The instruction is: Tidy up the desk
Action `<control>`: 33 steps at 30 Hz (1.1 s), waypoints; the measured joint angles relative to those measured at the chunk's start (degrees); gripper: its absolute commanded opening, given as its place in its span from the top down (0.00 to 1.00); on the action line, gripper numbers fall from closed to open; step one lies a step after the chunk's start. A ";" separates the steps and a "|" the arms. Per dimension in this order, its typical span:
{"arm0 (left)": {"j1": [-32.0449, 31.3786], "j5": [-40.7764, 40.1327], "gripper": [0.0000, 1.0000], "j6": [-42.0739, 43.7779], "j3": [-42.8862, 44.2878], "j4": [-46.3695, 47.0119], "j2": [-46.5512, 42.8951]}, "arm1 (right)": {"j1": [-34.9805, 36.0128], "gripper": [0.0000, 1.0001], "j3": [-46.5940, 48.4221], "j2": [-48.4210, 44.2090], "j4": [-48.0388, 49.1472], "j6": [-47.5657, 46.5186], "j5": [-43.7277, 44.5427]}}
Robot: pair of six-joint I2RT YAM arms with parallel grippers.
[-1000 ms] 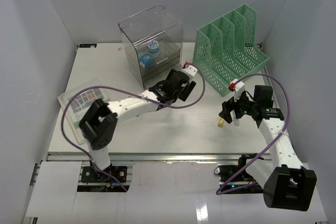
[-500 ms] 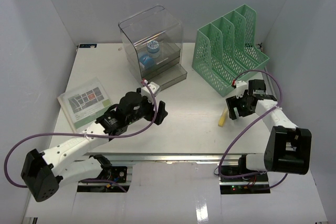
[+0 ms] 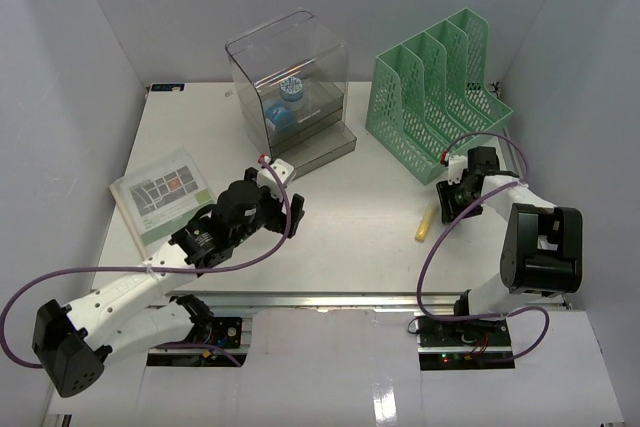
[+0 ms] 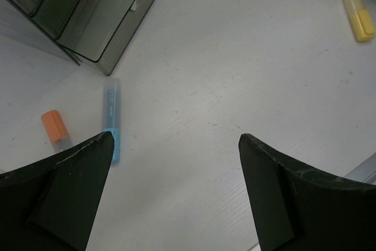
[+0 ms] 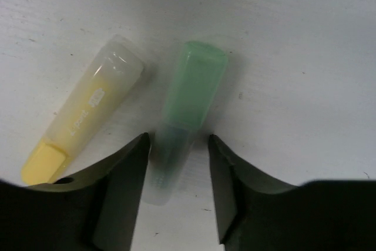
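The right pincer (image 5: 178, 139) straddles the translucent green highlighter pen (image 5: 194, 86), jaws slightly apart and not gripping. The yellow highlighter pen (image 5: 88, 116) lies just beside one finger, so a skewed closing could catch it too. The wide flat white counter (image 3: 350, 237) lies under both arms, bare toward its near edge, with the green mesh file rack (image 3: 430, 97) close behind the right pincer; the left pincer (image 4: 176, 139) hangs wide open, empty.

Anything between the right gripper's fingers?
Yes: the green highlighter lies between the right gripper's fingers, unclamped; the yellow highlighter sits outside them. Right wrist view.
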 measured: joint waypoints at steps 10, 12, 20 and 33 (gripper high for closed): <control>0.00 -4.83 0.02 1.08 -0.62 -1.03 -0.57 | -0.36 0.86 -0.18 -3.04 0.17 0.16 -0.97; 0.00 -5.40 0.02 1.20 -0.85 -1.00 -0.57 | -0.28 0.86 -0.23 -6.57 -0.39 -1.69 -3.49; 0.00 -7.69 0.02 1.67 -1.75 -1.01 1.30 | 17.29 0.90 7.74 -17.87 -4.50 -25.53 -13.65; 0.07 -5.22 0.02 -13.45 -6.87 -5.31 -9.19 | 39.23 0.82 32.43 14.25 6.78 -50.76 0.06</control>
